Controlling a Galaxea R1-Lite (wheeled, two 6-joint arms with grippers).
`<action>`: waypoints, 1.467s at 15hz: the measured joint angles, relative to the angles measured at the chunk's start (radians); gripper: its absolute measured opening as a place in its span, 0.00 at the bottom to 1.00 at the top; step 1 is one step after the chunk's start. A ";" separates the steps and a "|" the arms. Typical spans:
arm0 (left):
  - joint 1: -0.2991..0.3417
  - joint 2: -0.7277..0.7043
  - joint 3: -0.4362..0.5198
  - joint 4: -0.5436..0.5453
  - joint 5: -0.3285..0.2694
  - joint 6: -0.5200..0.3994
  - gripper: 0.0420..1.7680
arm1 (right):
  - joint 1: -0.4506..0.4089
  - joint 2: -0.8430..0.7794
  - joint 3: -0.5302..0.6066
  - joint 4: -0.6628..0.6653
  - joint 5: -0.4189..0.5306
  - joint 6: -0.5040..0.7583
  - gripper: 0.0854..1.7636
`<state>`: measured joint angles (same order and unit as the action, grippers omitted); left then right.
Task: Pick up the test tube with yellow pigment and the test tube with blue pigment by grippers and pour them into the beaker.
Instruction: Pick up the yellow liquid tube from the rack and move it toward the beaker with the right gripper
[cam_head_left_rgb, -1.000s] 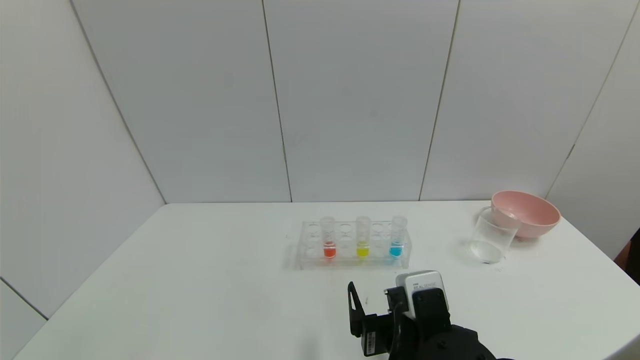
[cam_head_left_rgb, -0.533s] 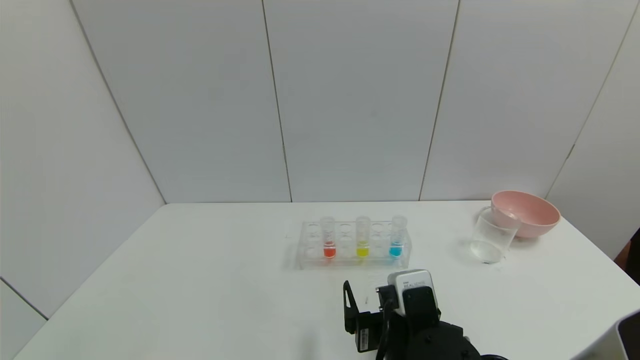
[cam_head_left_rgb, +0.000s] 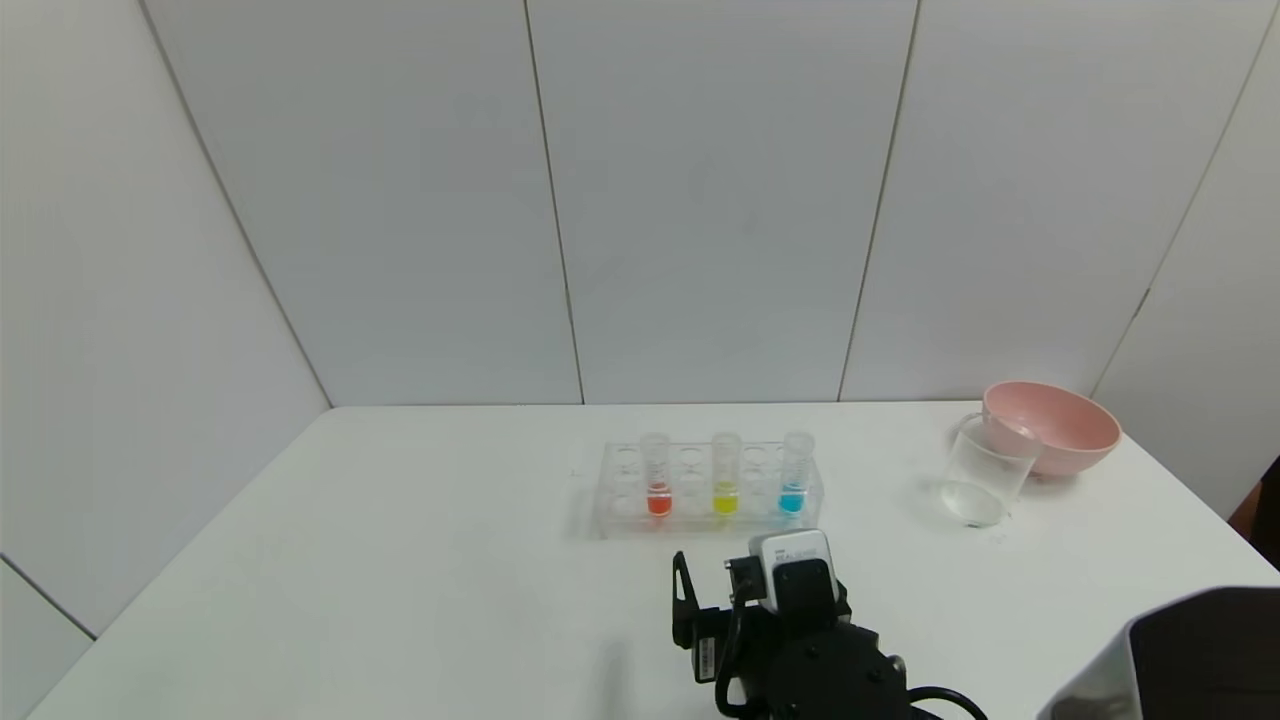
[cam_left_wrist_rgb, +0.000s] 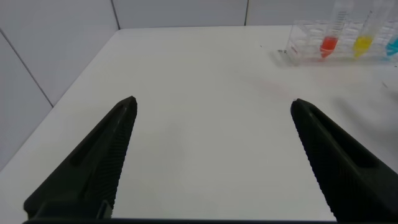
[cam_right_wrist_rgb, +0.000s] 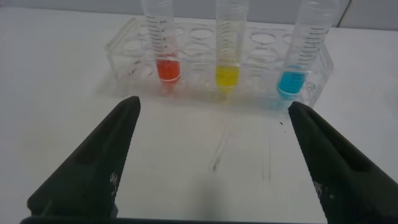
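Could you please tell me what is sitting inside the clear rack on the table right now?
The clear rack holds three upright tubes: orange-red tube, the yellow tube and the blue tube. Its other holes look empty.

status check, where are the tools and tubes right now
Right tool open, short of the rack. Left tool open, parked. Yellow tube and blue tube racked. Path clear.

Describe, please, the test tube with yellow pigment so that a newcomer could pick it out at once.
On the white table stands a clear plastic rack, left of the pink bowl and beaker. Three tubes stand upright in it, and the test tube with yellow pigment is the middle one. Its neighbours hold orange-red liquid on the left and blue on the right.
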<state>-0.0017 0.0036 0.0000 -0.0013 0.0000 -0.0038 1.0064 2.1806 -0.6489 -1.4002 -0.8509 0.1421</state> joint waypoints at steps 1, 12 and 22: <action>0.000 0.000 0.000 0.000 0.000 0.000 1.00 | -0.012 0.007 -0.008 0.000 0.015 -0.001 0.97; 0.000 0.000 0.000 0.000 0.000 0.000 1.00 | -0.129 0.082 -0.136 0.010 0.120 -0.027 0.97; 0.000 0.000 0.000 0.000 0.000 0.000 1.00 | -0.195 0.151 -0.243 0.012 0.165 -0.091 0.97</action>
<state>-0.0017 0.0036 0.0000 -0.0013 0.0000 -0.0038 0.8115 2.3313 -0.8915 -1.3883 -0.6860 0.0511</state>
